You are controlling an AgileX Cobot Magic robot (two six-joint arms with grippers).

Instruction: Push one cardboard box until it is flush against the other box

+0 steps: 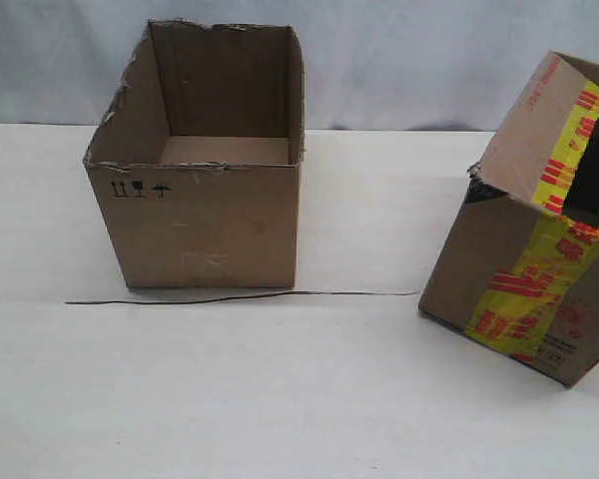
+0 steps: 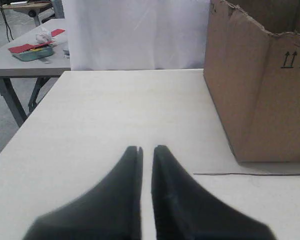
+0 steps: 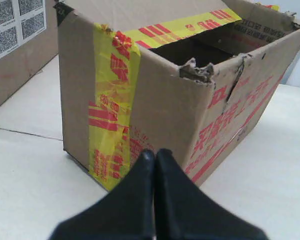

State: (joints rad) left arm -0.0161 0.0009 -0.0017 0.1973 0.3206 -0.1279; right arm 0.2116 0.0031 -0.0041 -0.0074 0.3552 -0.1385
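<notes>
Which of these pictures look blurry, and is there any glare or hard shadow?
Exterior view: flat, even light, no glare, only a faint shadow under the plain box. Left wrist view: the left claw up close is blurred, the plain box sharper. Right wrist view: the right claw is dark and soft-edged, the taped box crisp, its inside in deep shadow.

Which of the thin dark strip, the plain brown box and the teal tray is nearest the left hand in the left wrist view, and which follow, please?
1. The thin dark strip, lying on the white table just ahead of the left hand.
2. The plain brown box, standing directly behind the strip.
3. The teal tray, far off on a separate grey side table.
</notes>
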